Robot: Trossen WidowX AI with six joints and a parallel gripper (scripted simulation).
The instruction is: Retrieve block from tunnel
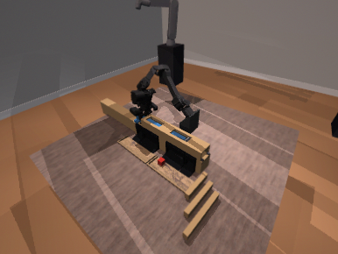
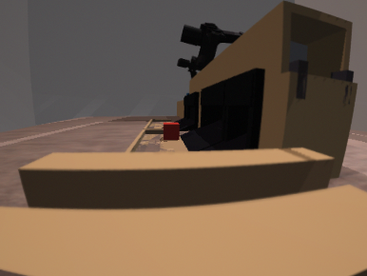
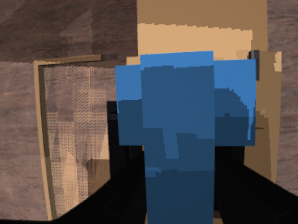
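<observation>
The black parallel-jaw gripper (image 1: 141,115) (image 2: 192,71) (image 3: 180,160) is partly closed, its fingers clamped on the upright bar of a blue T-shaped handle (image 1: 137,119) (image 3: 177,110) near one end of the long tan tunnel (image 1: 166,128) (image 2: 242,52). The handle's crosspiece reaches past the bar on both sides. A tan rectangular beam (image 1: 115,110) (image 3: 202,12) extends beyond that end, leaving little room there. The small red cube (image 1: 161,161) (image 2: 171,131) is outside the tunnel, low over the shallow thin-rimmed tan tray (image 1: 168,179) (image 2: 138,139) (image 3: 42,140), beside black side panels (image 1: 180,158) (image 2: 230,109); whether it touches the tray, I cannot tell. Its outer side faces open mat, past the tray's rim. Three tan square-edged rods (image 1: 198,200) lie near the tunnel's other end.
</observation>
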